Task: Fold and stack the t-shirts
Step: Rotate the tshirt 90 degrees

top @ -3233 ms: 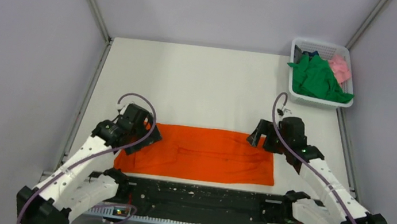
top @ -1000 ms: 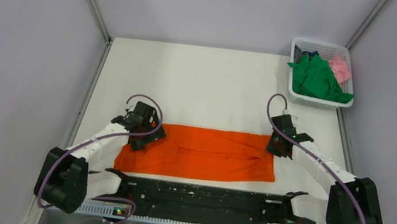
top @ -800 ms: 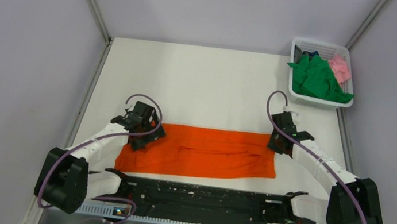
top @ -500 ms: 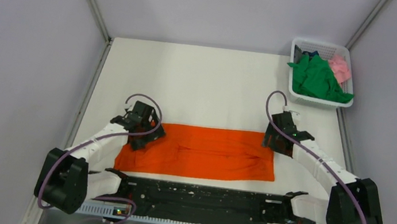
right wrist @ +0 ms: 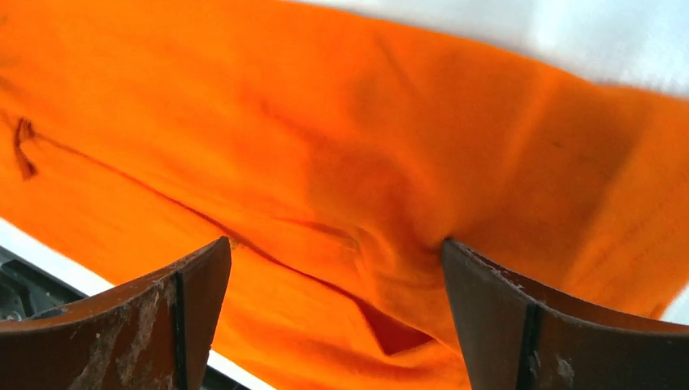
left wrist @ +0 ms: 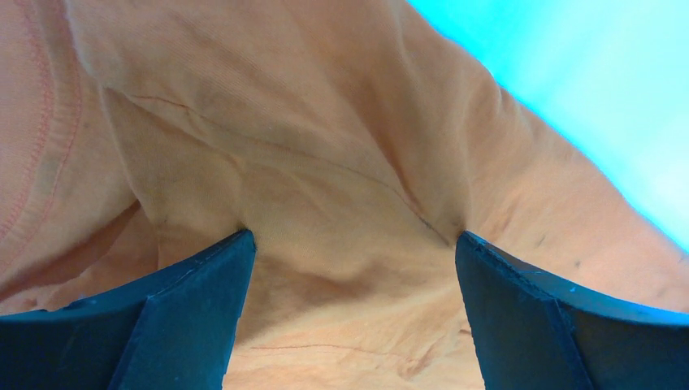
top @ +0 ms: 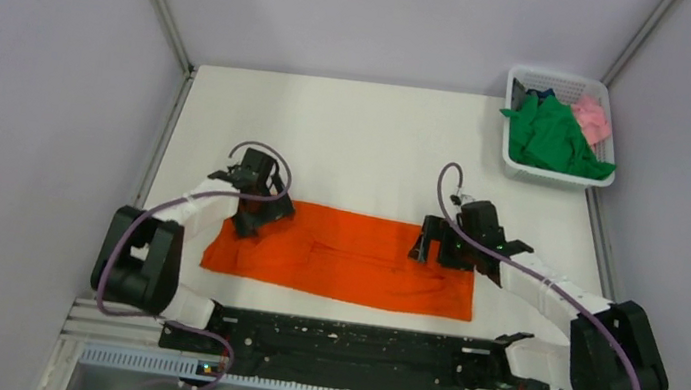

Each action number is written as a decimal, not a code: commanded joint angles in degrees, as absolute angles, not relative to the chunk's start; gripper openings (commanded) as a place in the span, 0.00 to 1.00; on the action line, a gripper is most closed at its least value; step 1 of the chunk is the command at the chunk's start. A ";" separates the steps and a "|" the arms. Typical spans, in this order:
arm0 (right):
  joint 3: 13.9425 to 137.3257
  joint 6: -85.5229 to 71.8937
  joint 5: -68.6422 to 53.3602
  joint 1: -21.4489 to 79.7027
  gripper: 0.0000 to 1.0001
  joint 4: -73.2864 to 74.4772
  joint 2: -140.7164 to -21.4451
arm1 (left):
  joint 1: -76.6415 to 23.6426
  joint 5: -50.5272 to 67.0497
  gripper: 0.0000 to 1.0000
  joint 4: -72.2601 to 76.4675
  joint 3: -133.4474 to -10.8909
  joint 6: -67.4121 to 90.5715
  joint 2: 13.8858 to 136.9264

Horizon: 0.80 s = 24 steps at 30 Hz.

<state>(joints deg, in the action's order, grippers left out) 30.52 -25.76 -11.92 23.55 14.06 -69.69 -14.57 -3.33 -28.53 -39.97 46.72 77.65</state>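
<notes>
The orange t-shirt [top: 343, 260] lies as a long folded band across the near part of the white table [top: 358, 146], slightly slanted. My left gripper [top: 256, 216] stands open on its far left corner. In the left wrist view both fingertips [left wrist: 231, 252] press down on wrinkled orange cloth [left wrist: 325, 122], with nothing pinched between them. My right gripper [top: 431, 244] is open over the far edge towards the right end. In the right wrist view its fingers [right wrist: 463, 264] straddle a crease in the cloth [right wrist: 325, 106]. The green t-shirt [top: 556, 137] and the pink t-shirt [top: 594, 117] lie bunched in the basket.
The white lattice basket [top: 554, 175] stands at the far right corner of the table. A black rail [top: 342, 341] runs along the near edge between the arm bases. Grey walls close in both sides and the back.
My right gripper has opened, let go of the orange cloth and slid left along its far edge. The band's left end has shifted and the band now slants. The left gripper moved slightly away, still open.
</notes>
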 commanded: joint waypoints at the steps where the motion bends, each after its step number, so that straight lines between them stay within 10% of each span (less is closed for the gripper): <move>1: 28.18 -27.69 -14.58 26.60 0.99 9.55 -71.22 | -11.65 -1.78 0.99 -16.96 -50.18 43.86 92.97; 15: 23.54 -29.70 -21.95 46.40 0.99 4.78 -67.13 | -17.73 26.30 0.99 -16.06 -126.88 48.87 150.23; 24: 32.11 -27.70 -23.38 55.81 0.99 -3.92 -80.44 | -22.23 23.42 0.99 7.98 -141.22 67.57 166.01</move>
<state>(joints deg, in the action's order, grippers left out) 28.69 -29.52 -22.61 51.94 -4.21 -76.97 -21.28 27.66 4.38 -136.97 60.73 159.89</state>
